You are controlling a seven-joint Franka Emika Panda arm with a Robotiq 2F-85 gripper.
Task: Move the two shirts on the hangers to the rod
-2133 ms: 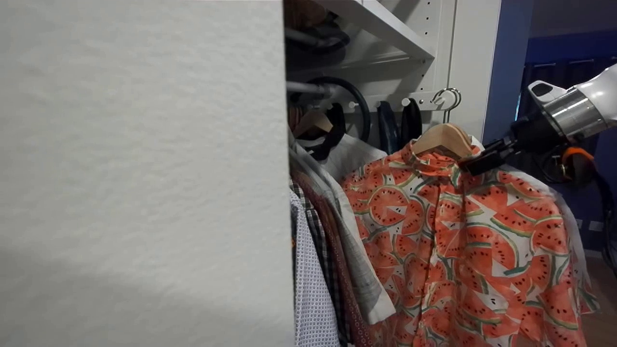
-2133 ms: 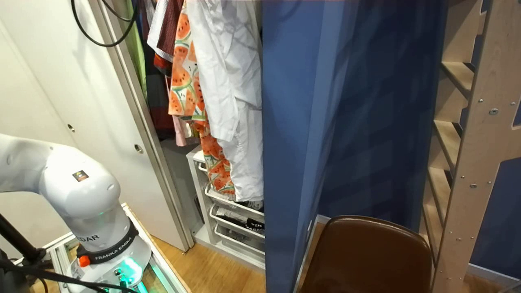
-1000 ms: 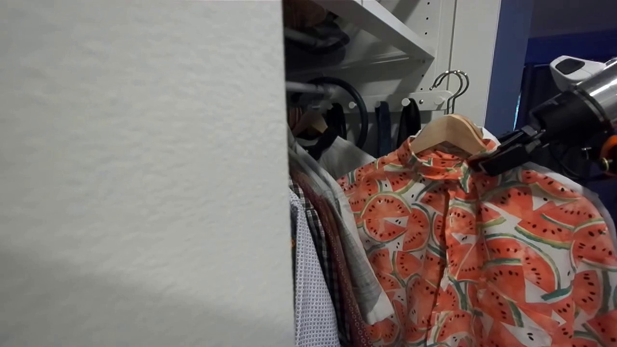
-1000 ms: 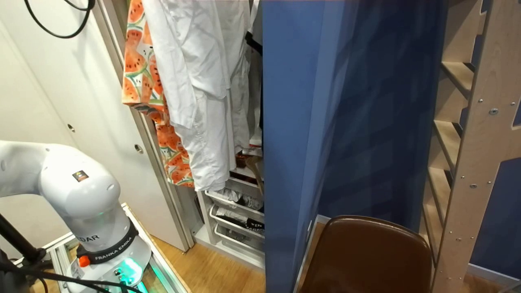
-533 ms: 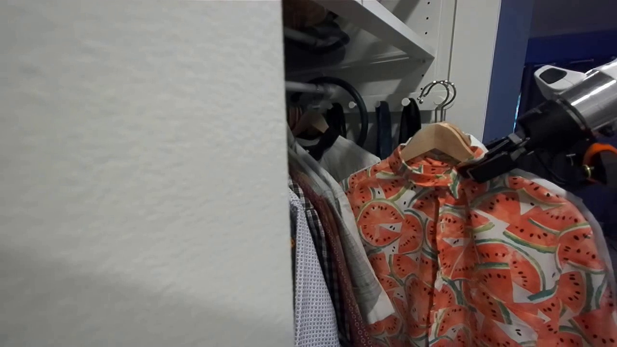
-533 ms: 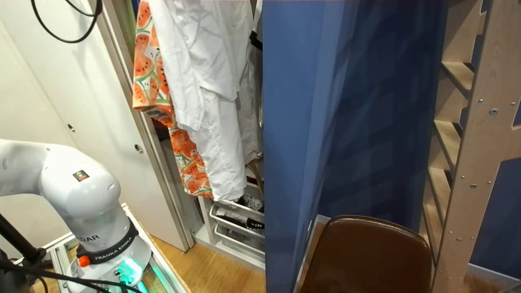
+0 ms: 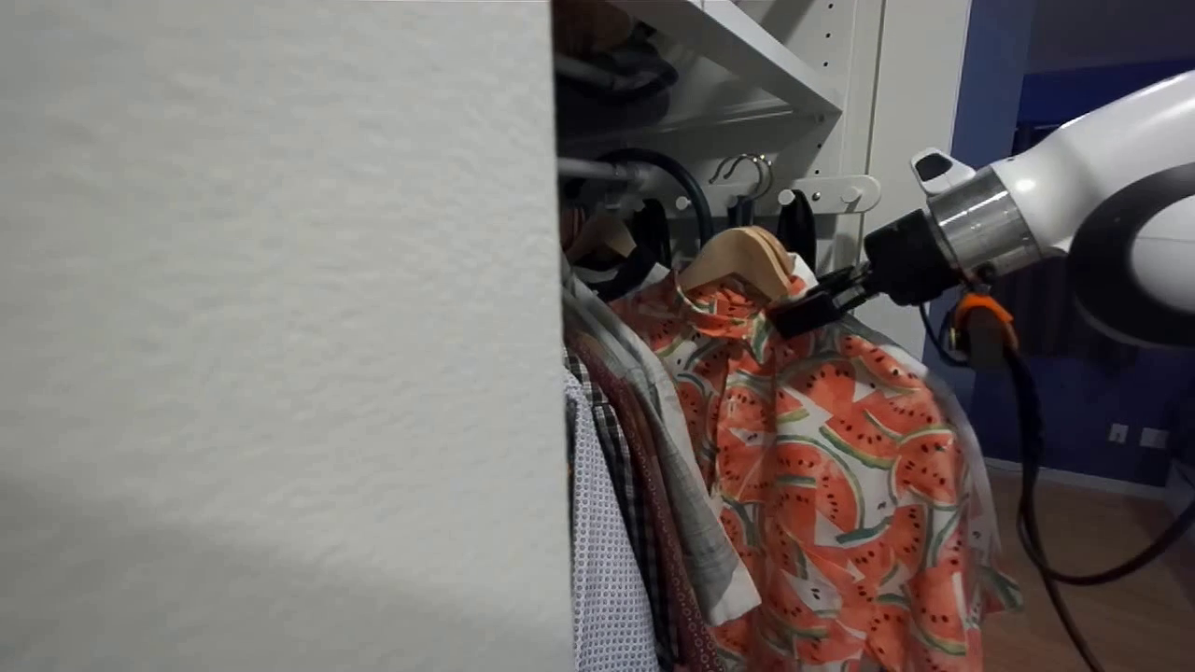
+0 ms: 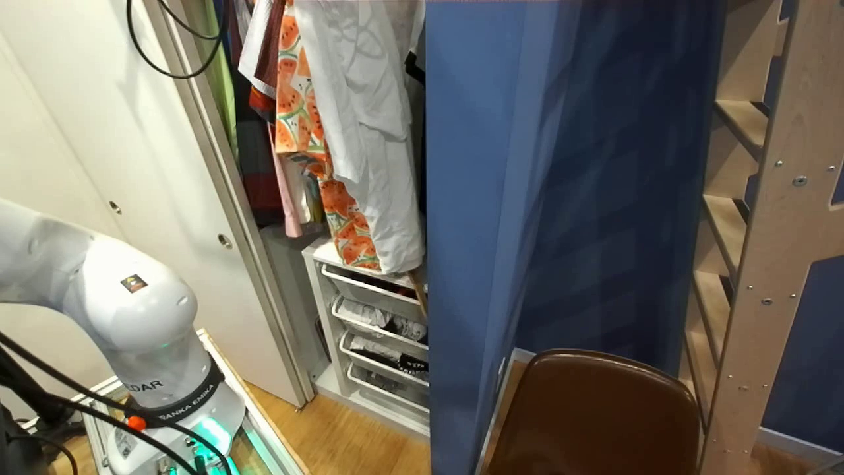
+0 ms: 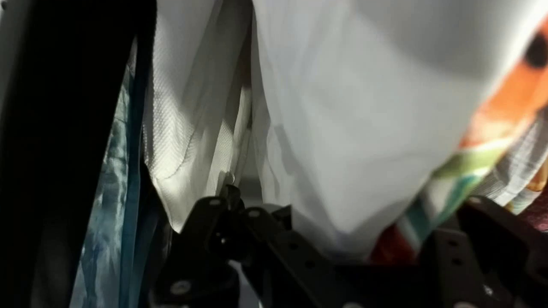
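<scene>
A watermelon-print shirt (image 7: 840, 448) and a white shirt (image 7: 976, 476) behind it hang on two wooden hangers (image 7: 733, 254). The watermelon shirt (image 8: 297, 99) and white shirt (image 8: 376, 132) also show in an exterior view. My gripper (image 7: 789, 310) is shut on both shirts beside the collars and holds them in the air, tilted. The hanger hooks (image 7: 747, 170) are apart from the grey rod (image 7: 588, 168), to its right in that view. In the wrist view, white cloth (image 9: 342, 128) and watermelon cloth (image 9: 509, 111) lie between the fingers. The hooks are hidden there.
Other hanging clothes (image 7: 616, 485) are left of the shirts. A peg rail (image 7: 831, 196) with dark items is behind the hooks, and a white shelf (image 7: 747, 56) is above. A wall (image 7: 280, 327) hides the closet's left. A drawer unit (image 8: 376, 336) stands below.
The hooks have risen off the right peg of the rail. The gripper has since carried both shirts left in an exterior view, towards the rod and other clothes, and deeper into the closet.
</scene>
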